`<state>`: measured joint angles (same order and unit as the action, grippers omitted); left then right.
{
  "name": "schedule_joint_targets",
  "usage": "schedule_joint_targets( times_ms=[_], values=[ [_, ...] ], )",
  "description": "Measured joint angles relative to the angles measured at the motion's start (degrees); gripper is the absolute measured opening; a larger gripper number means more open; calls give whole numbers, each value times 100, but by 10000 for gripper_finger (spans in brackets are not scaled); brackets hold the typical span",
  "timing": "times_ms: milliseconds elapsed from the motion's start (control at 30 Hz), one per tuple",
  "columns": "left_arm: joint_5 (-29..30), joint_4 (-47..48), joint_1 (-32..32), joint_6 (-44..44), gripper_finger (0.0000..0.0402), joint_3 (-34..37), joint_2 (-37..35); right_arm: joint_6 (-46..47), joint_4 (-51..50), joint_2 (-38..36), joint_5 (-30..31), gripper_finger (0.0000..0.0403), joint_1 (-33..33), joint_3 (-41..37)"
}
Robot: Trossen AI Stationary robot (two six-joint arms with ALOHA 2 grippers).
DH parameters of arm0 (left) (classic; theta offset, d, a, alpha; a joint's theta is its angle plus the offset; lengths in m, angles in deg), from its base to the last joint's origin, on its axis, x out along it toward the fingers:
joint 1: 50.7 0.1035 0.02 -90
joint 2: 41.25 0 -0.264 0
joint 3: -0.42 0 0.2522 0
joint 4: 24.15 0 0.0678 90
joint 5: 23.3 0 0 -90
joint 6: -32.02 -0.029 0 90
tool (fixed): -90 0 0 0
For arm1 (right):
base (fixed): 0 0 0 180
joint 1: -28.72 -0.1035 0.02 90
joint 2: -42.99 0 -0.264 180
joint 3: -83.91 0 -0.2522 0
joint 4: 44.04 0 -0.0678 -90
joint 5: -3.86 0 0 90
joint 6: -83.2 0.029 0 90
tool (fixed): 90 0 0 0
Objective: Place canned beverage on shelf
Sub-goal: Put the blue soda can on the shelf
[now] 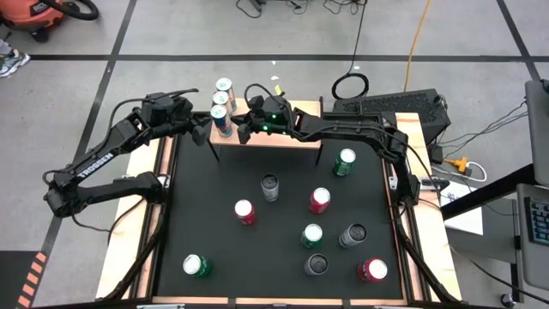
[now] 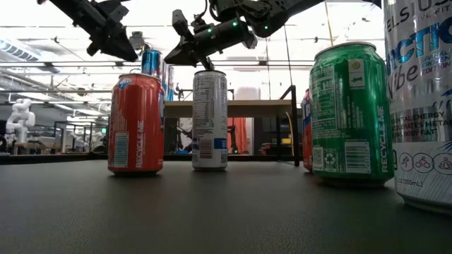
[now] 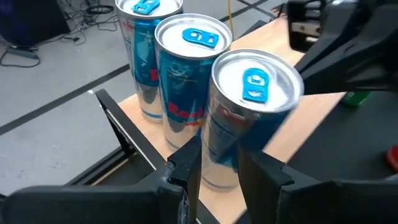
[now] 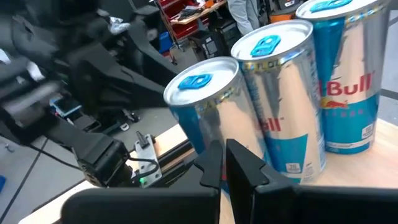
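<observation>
Can, third in a row at the shelf's left end, stands just beyond my left pincer's fingertips, so I judge the placing step nearly done and next comes drawing back, while my right pincer waits shut beside.

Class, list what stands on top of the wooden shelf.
Three blue-and-silver cans stand in a row at the left end of the shelf. The left gripper is beside the nearest can. The arms hide part of the board.
</observation>
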<state>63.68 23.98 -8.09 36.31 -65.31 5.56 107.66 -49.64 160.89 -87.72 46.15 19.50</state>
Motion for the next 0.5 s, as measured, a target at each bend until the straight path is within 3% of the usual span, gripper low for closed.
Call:
schedule_joint_targets(
  times_ms=[233,500],
  values=[
    [-428,-158,0,84,104,-65,-502,-3,-69,0,-168,0,-59,0],
    [-548,-316,0,-34,104,43,-230,30,-68,0,-169,0,-61,0]
  ],
)
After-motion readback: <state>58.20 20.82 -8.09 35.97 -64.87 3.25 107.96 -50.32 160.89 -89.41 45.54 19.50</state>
